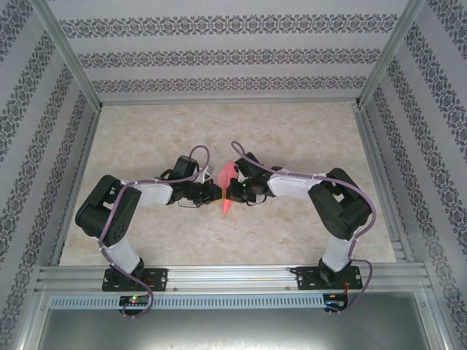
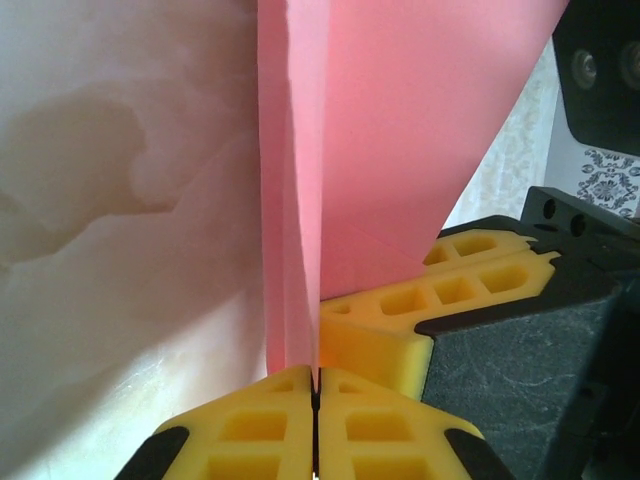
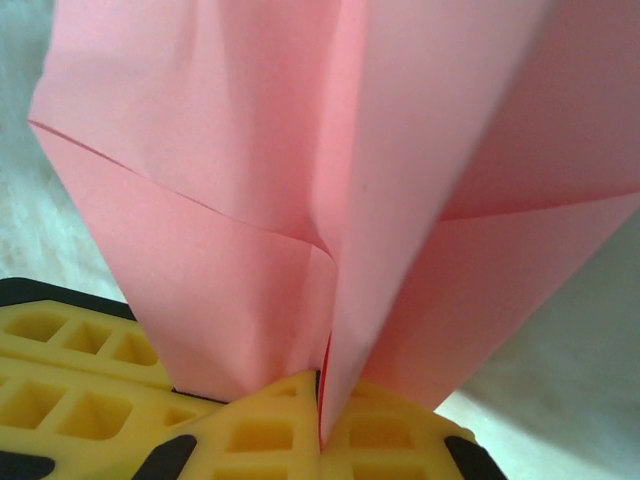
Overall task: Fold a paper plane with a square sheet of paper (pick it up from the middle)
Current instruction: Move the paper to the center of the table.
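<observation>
The pink-red paper (image 1: 228, 186) is folded into a narrow creased shape and hangs between my two grippers above the middle of the table. My left gripper (image 1: 216, 192) comes from the left and is shut on the paper's folded edge (image 2: 295, 250); its yellow fingertips (image 2: 270, 420) press together with the pink layers (image 2: 400, 130) rising from the seam. My right gripper (image 1: 235, 191) comes from the right and is shut on the same paper (image 3: 300, 200), the flaps spreading upward from its yellow fingertips (image 3: 260, 430). The two grippers nearly touch; the right one's yellow finger (image 2: 440, 300) shows beside the left.
The beige marbled tabletop (image 1: 219, 138) lies under the arms. Patterned walls (image 1: 219, 58) close in the back and sides. A metal rail (image 1: 233, 281) runs along the near edge, with both arm bases bolted to it.
</observation>
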